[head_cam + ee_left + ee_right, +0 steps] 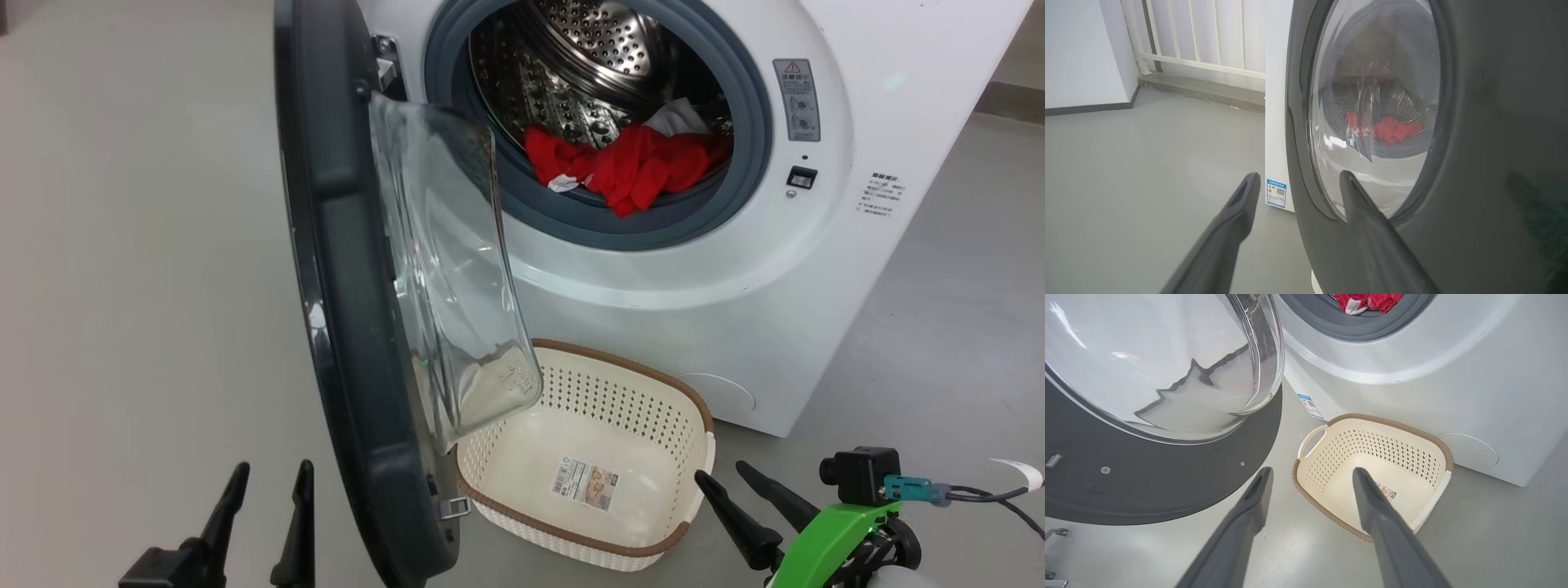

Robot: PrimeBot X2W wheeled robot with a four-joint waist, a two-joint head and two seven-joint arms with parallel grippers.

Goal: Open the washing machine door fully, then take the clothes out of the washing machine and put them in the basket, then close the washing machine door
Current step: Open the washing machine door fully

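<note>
Door [343, 245] stands between left hand [274, 465] and right hand [718, 469] (both spread wide).

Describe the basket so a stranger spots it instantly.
Start at the big white front-loading washing machine, its round black glass-centred door swung open. On the grey floor in front, by that door, sits a small cream-white perforated plastic basket. Its brown woven-look rim and the paper label on its empty bottom mark it out.

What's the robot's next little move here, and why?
Probably lift the open right gripper up toward the clothes lying in the drum: the washing machine door already stands swung clear, and the basket below is empty.
</note>
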